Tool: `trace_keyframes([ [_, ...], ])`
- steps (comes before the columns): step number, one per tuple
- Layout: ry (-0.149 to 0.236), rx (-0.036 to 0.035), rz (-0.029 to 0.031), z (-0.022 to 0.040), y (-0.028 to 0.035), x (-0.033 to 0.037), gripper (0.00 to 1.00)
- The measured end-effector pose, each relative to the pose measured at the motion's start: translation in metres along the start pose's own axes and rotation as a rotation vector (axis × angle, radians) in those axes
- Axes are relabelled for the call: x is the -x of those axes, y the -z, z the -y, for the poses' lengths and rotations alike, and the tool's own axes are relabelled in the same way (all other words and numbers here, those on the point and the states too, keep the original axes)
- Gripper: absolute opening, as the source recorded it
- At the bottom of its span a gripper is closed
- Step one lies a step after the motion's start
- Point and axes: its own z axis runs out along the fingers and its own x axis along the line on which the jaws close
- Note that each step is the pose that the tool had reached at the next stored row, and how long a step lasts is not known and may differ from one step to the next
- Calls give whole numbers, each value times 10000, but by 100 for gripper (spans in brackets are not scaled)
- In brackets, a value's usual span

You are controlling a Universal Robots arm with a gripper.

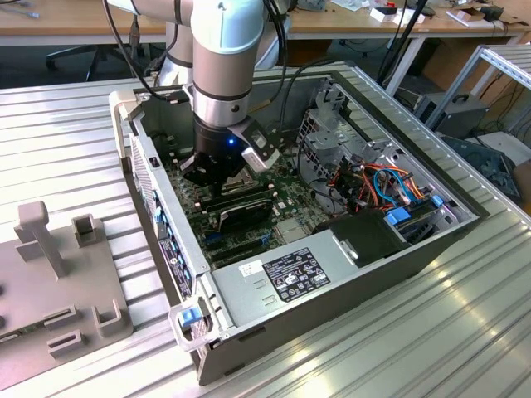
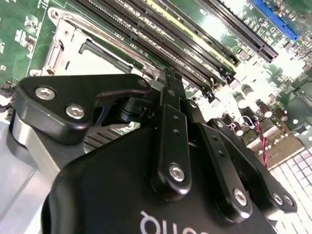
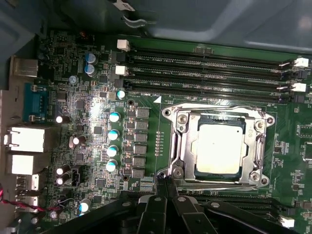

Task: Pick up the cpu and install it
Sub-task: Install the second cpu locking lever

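Right, I see the cpu (image 3: 219,148) seated in its socket under the closed retention frame (image 3: 181,146), beside the memory slots (image 3: 204,73). My gripper (image 3: 166,187) hovers just off the frame's edge, fingers pinched together, gripping nothing. The board lettering I can't make out.

The open computer case (image 1: 348,274) lies on its side on a ribbed metal table (image 1: 66,141). Inside, the green motherboard (image 3: 87,73) carries several long dark memory slots (image 3: 204,73) and a row of small round capacitors (image 3: 113,141). At the exterior view's right, orange and blue cables (image 1: 390,178) are bundled near a black box (image 1: 365,236). A grey fixture (image 1: 50,282) stands at the exterior view's left.
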Motion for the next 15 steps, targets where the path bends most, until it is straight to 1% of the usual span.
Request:
trace_keyframes([
  [2, 0, 1, 1, 0, 1, 0, 11],
  [3, 1, -2, -1, 0, 2, 8, 11],
  [4, 1, -2, -2, 2, 1, 31, 11],
  [6, -2, -1, -1, 7, -3, 100, 11],
  [7, 2, -2, -1, 11, -6, 157, 11],
  [11, 0, -1, -2, 19, -12, 271, 11],
  [12, 1, -1, -13, 21, -11, 296, 11],
  [14, -1, -1, -27, 20, 27, 302, 11],
  [15, 0, 0, -27, 18, 94, 306, 11],
])
